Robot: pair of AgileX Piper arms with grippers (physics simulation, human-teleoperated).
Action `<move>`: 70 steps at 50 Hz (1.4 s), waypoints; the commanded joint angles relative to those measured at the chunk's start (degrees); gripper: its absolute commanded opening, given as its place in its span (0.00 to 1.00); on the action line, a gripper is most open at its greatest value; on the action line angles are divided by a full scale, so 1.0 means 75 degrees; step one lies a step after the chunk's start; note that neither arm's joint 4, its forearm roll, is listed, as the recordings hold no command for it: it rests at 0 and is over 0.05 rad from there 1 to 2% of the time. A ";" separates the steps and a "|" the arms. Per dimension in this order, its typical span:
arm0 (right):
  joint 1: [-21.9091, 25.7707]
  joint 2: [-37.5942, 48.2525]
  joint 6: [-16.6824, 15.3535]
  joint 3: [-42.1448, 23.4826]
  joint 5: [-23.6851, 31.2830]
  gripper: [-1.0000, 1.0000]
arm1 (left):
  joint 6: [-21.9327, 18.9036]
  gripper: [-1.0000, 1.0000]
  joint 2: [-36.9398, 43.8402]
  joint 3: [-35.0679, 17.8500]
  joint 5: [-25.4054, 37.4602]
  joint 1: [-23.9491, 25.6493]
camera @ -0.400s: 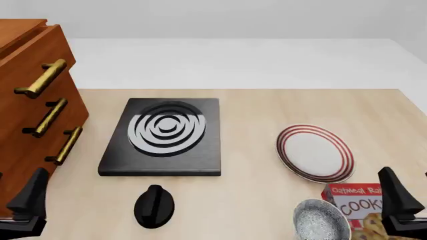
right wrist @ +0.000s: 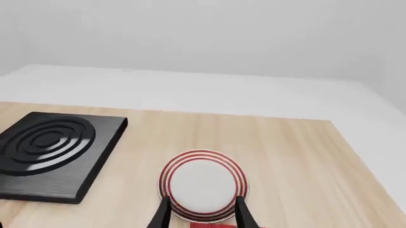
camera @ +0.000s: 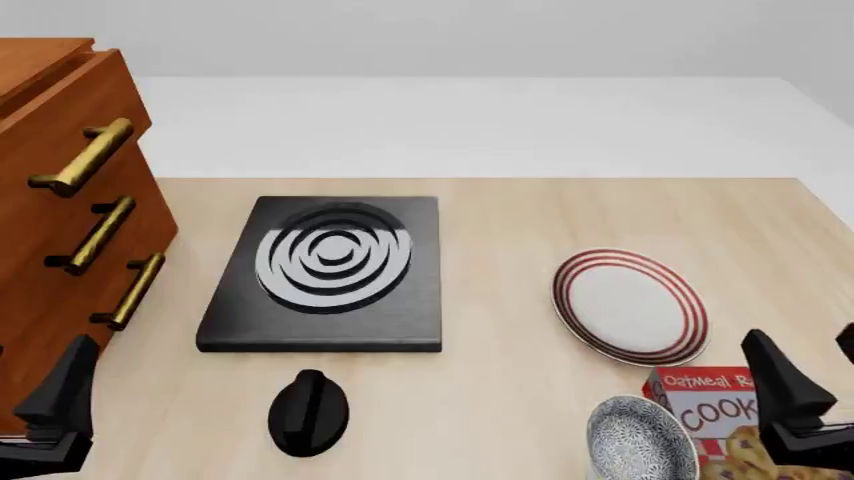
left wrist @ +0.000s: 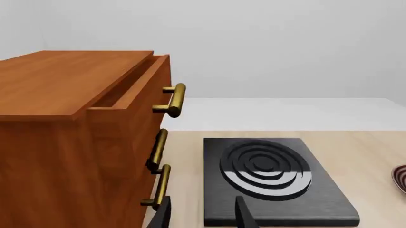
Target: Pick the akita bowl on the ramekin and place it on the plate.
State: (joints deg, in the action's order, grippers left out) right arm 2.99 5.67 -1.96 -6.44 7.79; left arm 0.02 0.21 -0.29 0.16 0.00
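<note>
The akita bowl (camera: 641, 442), grey-and-white speckled, sits at the front right of the table, partly cut off by the front view's lower edge. The ramekin is hidden. The plate (camera: 630, 305), white with red rings, lies flat just beyond the bowl; it also shows as the plate (right wrist: 203, 184) in the right wrist view. My right gripper (camera: 809, 378) is open and empty, to the right of the bowl and apart from it; its fingertips (right wrist: 162, 214) frame the plate's near rim. My left gripper (camera: 56, 412) is open and empty at the front left, beside the drawers.
A red cookie box (camera: 705, 415) stands against the bowl's right side, between it and my right gripper. A black stove plate (camera: 327, 270) lies mid-table with a black knob (camera: 308, 410) in front of it. A wooden drawer cabinet (camera: 67, 210) with brass handles fills the left edge.
</note>
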 commanded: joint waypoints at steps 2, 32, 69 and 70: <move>0.0522 -0.0104 -0.0368 -0.0669 0.1647 1.00 | 0.0000 1.00 -0.0001 -0.0007 0.0010 0.0000; 0.3053 0.2411 -0.1690 -0.2861 0.4174 1.00 | -0.0002 1.00 0.0033 0.0001 -0.0031 0.0000; 0.4685 0.4402 -0.2366 -0.2621 0.4734 1.00 | 0.0001 1.00 0.0033 0.0001 -0.0031 -0.0002; 0.4682 0.4399 -0.2372 -0.2605 0.4731 1.00 | 0.0000 1.00 0.0033 0.0001 -0.0031 0.0000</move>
State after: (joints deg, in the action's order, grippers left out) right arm 35.59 35.75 -19.61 -26.27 42.86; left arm 0.02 0.46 -0.29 -0.07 -0.01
